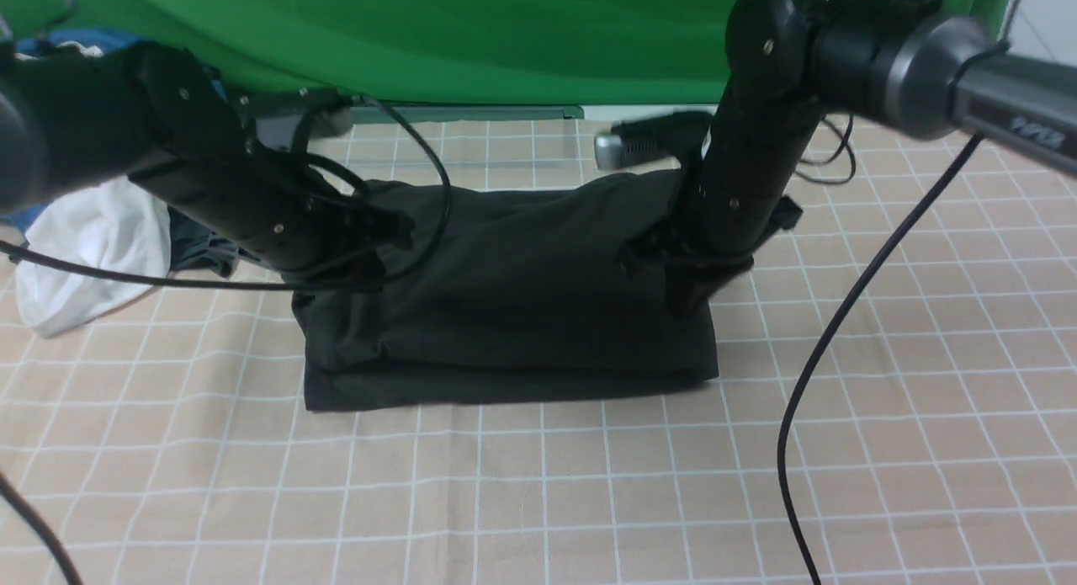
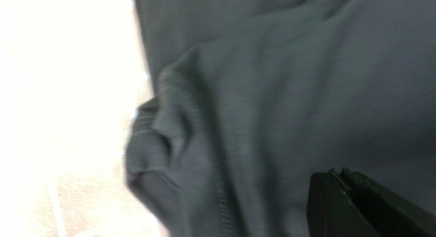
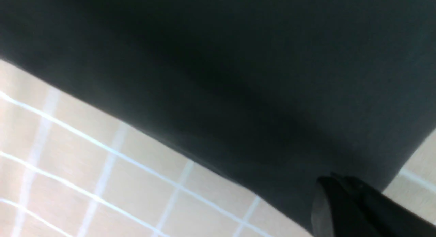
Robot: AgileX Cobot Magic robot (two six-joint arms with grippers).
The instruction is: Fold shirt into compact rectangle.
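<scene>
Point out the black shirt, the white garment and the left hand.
black shirt (image 1: 522, 265), front view, middle of its top fold.
white garment (image 1: 92, 248), front view, its bunched middle.
left hand (image 2: 340, 182), left wrist view, its dark fingertips, on the shirt.

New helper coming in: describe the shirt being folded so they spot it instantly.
On the beige checked tablecloth before the green backdrop, look mid-table between the two arms. The shirt is the big black folded slab there, unlike the white garment crumpled at the left edge.

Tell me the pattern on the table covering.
Beige with a white grid of squares, clearest in the front view.
</scene>
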